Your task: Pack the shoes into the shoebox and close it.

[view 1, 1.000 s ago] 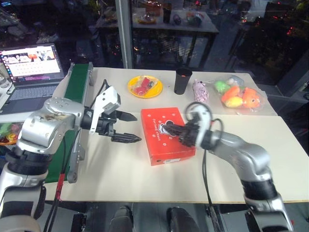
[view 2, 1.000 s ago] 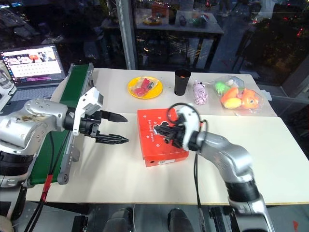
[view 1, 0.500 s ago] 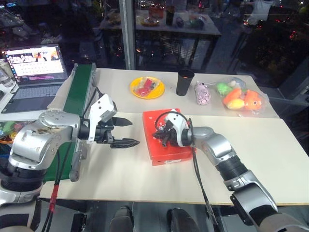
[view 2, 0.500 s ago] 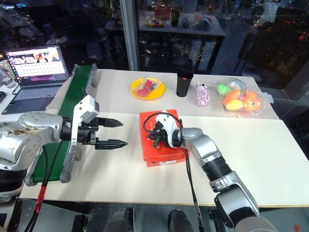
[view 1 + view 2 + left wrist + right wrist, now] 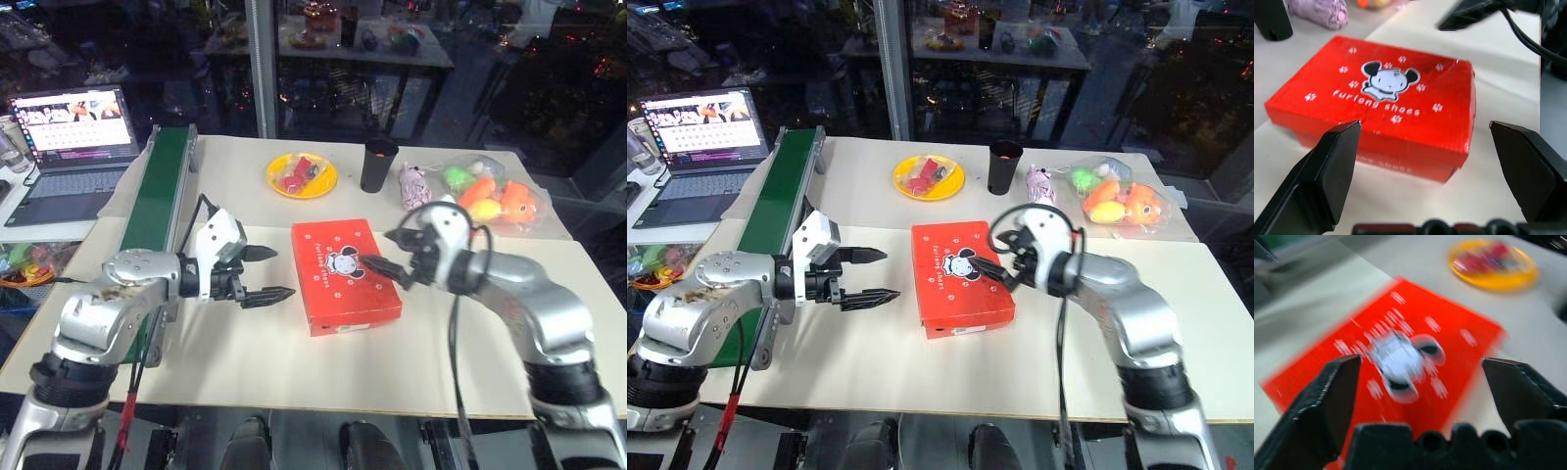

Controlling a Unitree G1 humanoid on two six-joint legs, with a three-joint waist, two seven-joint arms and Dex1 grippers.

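The red-orange shoebox [image 5: 345,274] lies in the middle of the table with its lid down, the white cartoon figure and text facing up. The shoes are out of view. My left gripper [image 5: 280,273] hovers open just left of the box, pointing at its side, and in the left wrist view its fingers [image 5: 1327,171] frame the shoebox [image 5: 1381,98]. My right gripper [image 5: 383,252] is open over the box's right edge with nothing between its fingers. In the right wrist view the shoebox [image 5: 1400,357] lid lies beneath it.
At the back of the table stand a yellow plate [image 5: 302,175] with small items, a black cup [image 5: 374,164], a pink plush toy [image 5: 415,186] and a bag of toy fruit [image 5: 490,201]. A green conveyor [image 5: 162,191] and a laptop [image 5: 69,137] are on the left.
My right gripper has left the lid, swung right and opened. My left gripper has sunk a little and stays open. The box has not moved, and the camera view has shifted.
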